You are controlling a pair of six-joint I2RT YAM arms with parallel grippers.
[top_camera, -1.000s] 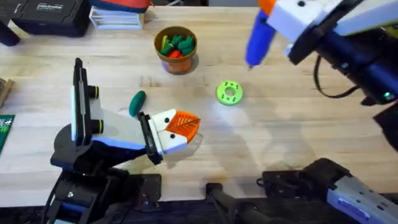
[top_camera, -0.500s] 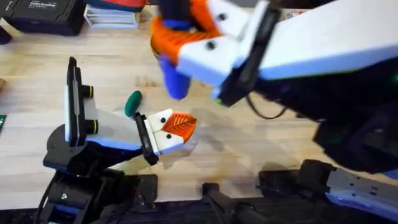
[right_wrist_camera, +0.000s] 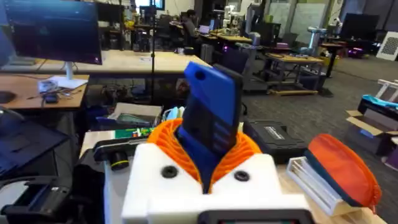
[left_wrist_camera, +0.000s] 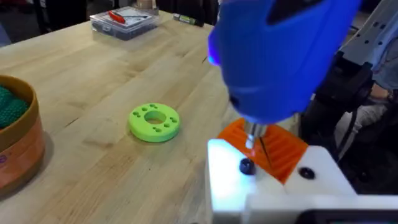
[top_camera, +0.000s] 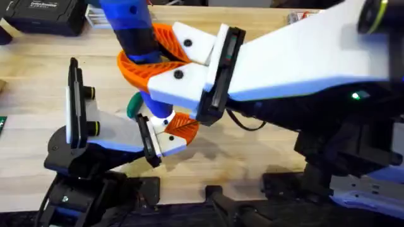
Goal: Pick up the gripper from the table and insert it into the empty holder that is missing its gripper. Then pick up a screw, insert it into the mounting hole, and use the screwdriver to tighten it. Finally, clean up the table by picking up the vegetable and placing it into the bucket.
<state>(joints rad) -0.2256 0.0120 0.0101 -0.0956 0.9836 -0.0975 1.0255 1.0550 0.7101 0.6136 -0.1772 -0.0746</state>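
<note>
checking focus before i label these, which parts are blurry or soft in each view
Overhead: the right arm rises close under the camera, large and soft, and the screwdriver it holds is blurred. Left wrist: the screwdriver's blue body is out of focus up close, while the green disc stays fairly sharp. Right wrist: the screwdriver is fairly crisp, the room behind soft.

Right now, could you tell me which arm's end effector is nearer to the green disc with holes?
Hard to call: the right end effector, holding the screwdriver, is over the left end effector; the green disc lies beside both.
</note>
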